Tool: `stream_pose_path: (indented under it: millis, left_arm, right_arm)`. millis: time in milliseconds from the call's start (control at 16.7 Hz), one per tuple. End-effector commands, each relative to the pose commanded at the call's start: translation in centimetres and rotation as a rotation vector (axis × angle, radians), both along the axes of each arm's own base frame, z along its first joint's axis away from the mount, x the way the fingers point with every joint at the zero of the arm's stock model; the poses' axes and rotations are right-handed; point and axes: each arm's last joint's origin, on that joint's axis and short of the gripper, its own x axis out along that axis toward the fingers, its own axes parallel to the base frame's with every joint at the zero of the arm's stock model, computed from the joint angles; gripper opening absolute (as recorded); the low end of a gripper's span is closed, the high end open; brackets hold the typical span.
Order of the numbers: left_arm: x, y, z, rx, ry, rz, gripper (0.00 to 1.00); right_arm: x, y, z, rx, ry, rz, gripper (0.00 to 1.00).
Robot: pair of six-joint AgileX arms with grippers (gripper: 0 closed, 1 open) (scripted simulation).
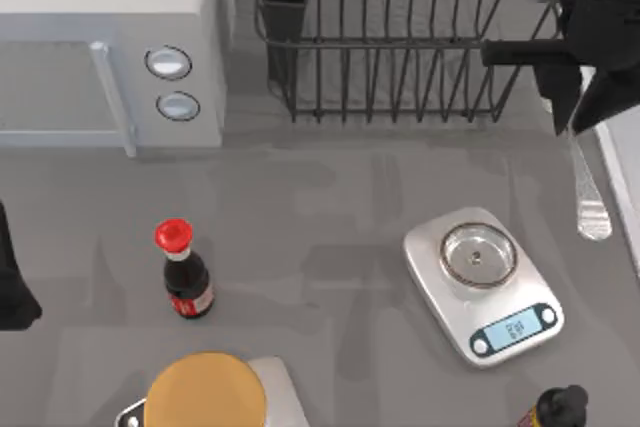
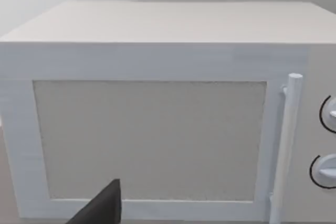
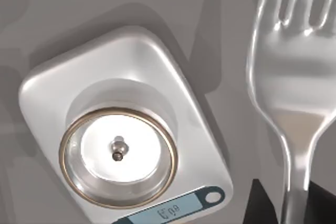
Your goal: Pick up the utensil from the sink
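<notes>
counter: grey counter [image 1: 340,197] carrying kitchen things, seen from above.
microwave: white microwave [image 1: 100,37] at the far left of the counter, its handle and two round knobs facing forward; the left wrist view looks straight at its door [image 2: 149,140].
dish rack: black wire dish rack [image 1: 400,37] at the far middle, with a dark cup-shaped holder at its left end.
kitchen scale: silver kitchen scale [image 1: 482,285] right of centre, a round pan on top and a small blue display toward the near edge; the right wrist view looks down on it [image 3: 126,129].
bottles: a dark sauce bottle [image 1: 184,272] with a red cap stands left of centre; another dark bottle top [image 1: 558,407] pokes in at the near right edge.
round lid: an orange-brown round top [image 1: 207,392] sits on a pale base at the near edge.
sink: pale rim of the sink [image 1: 618,172] runs along the right edge of the top view.
utensil: shiny silver fork, the utensil [image 1: 588,192], hangs below the right gripper with its head toward the far side, lifted over the counter just beside the sink rim and right of the scale; in the right wrist view its tines and neck [image 3: 296,77] fill the side next to the scale.
right gripper: right gripper [image 1: 572,117] at the far right, by the rack's right end; its fingers are clamped on the utensil's handle.
left arm: dark left arm [image 1: 12,287] parked at the left edge; a dark tip shows in the left wrist view [image 2: 102,208], and whether its fingers are apart or together cannot be told.
</notes>
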Motion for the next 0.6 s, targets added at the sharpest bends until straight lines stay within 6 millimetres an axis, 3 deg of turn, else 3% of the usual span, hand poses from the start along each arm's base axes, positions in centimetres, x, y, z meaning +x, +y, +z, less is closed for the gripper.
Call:
stream_pose_path:
  millis: [240, 420, 600]
  left_arm:
    - [0.0, 0.0, 0.0, 0.000, 0.000, 0.000, 1.00]
    - [0.0, 0.0, 0.0, 0.000, 0.000, 0.000, 1.00]
    - [0.0, 0.0, 0.0, 0.000, 0.000, 0.000, 1.00]
  right_arm:
    - [0.2, -0.2, 0.1, 0.008, -0.005, -0.005, 0.00]
    - [0.3, -1.3, 1.4, 0.083, -0.080, -0.027, 0.00]
    - [0.6, -2.2, 0.8, 0.146, -0.127, -0.043, 0.00]
